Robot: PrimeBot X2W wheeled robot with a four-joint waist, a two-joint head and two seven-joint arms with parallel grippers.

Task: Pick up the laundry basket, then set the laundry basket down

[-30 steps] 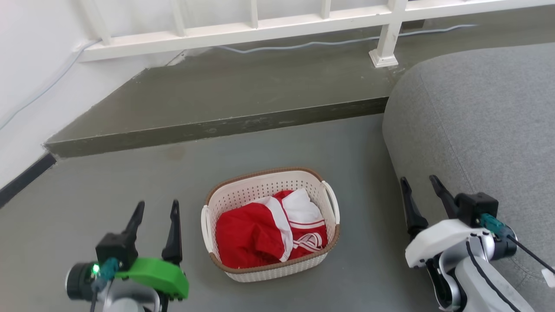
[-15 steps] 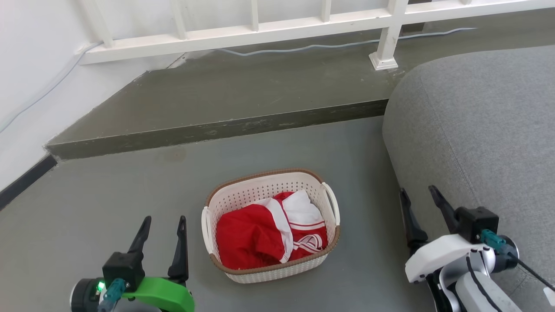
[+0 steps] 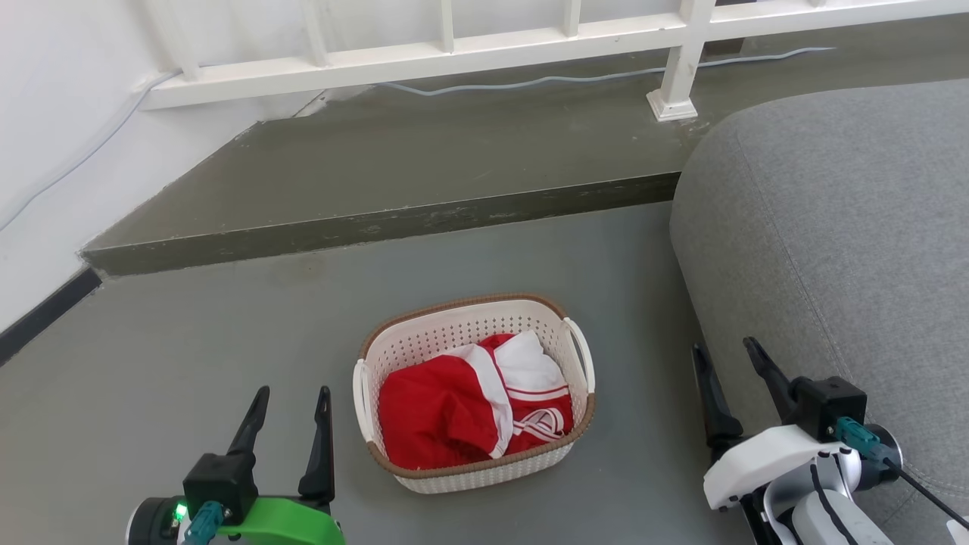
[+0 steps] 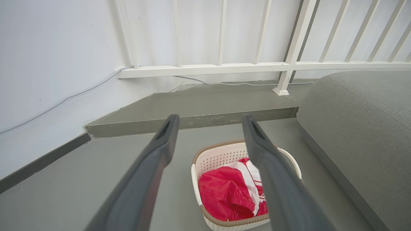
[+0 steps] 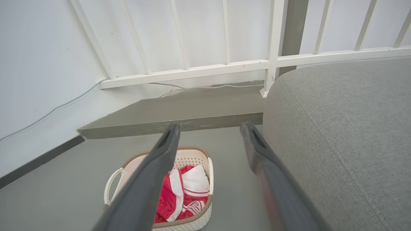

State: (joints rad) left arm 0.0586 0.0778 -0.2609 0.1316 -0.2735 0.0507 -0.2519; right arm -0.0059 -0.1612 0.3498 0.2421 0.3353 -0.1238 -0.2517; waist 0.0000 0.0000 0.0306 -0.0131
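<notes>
Laundry basket on floor holds red-white garment; long axis left-right. Left hand, right hand: fingers apart, empty.

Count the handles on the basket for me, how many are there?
2. One white loop handle is on the laundry basket's left end, the other handle on its right end, nearer the grey sofa.

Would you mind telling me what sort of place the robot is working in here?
Probably a home living area: a grey sofa, a laundry basket of red and white clothes on the floor, and a white railing above a raised step.
</notes>
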